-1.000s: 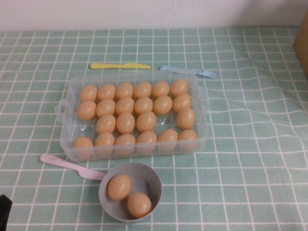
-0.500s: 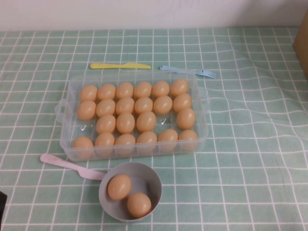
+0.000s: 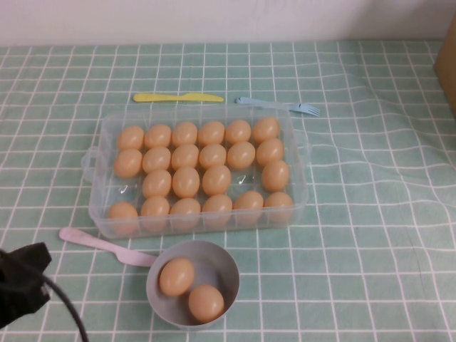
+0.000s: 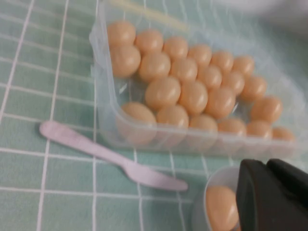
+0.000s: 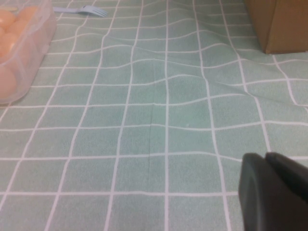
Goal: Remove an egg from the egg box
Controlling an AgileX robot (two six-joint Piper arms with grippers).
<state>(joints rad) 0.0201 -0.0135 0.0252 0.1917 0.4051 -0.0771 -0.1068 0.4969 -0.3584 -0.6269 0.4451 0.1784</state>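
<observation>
The clear egg box sits mid-table, holding several tan-orange eggs; two wells in its third row look empty. It also shows in the left wrist view and at the edge of the right wrist view. A round grey bowl in front of it holds two eggs. My left gripper is at the near left corner, left of the bowl, shut and empty; in the left wrist view it hovers near the bowl. My right gripper is shut and empty over bare cloth, out of the high view.
A pink plastic knife lies between the box and my left gripper. A yellow knife and a blue fork lie behind the box. A cardboard box stands at the far right. The green checked cloth is wrinkled on the right.
My left arm has come into the high view at the near left corner, moving up and forward. Eggs, box and bowl have not moved.
</observation>
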